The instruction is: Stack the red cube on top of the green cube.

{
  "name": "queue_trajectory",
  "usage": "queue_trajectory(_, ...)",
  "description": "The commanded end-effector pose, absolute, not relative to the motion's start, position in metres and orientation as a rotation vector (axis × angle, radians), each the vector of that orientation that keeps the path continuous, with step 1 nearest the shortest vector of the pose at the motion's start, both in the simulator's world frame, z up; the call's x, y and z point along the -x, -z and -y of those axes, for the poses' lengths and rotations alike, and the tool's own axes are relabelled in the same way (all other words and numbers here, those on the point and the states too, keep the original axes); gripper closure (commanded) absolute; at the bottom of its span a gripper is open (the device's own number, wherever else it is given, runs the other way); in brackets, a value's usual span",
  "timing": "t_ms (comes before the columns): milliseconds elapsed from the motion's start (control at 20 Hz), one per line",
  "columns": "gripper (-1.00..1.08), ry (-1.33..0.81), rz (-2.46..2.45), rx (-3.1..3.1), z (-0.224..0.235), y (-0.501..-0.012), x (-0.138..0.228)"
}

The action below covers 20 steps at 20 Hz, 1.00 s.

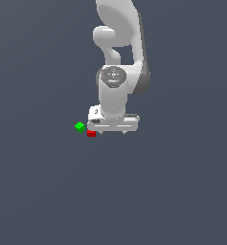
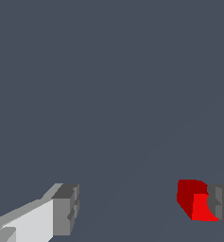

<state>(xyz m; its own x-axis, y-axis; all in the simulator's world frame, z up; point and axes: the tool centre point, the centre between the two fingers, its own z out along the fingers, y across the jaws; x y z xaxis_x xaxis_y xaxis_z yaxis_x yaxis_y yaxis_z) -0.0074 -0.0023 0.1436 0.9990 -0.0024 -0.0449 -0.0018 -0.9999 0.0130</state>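
Pincer [image 2: 144, 210] apart, red cube [image 2: 193, 204] near one finger; green cube [image 1: 79, 127] just beside it

Bright red cube [image 1: 91, 133], plain green cube [image 1: 79, 127] — white gripper [image 1: 112, 132], grey fingertips [image 2: 66, 209]

Near the middle of the frame a white arm [image 1: 117, 72] reaches down from the top edge. Its gripper [image 1: 112, 132] hangs low with fingers spread apart. The red cube [image 1: 91, 133] sits by its left fingertip, with the green cube [image 1: 79, 127] just beside it, further left.
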Motion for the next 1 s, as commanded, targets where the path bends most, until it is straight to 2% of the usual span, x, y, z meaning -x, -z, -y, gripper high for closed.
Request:
queue_trajectory(0,-0.92,0.070,0.003,-3.128,0.002,-0.144,0.007)
queue_trajectory(450,-0.92,0.060,0.016,-3.130,0.019,-0.134,0.020)
queue_trajectory(950,-0.92,0.026,0.062,-3.135,0.078,-0.099,0.063)
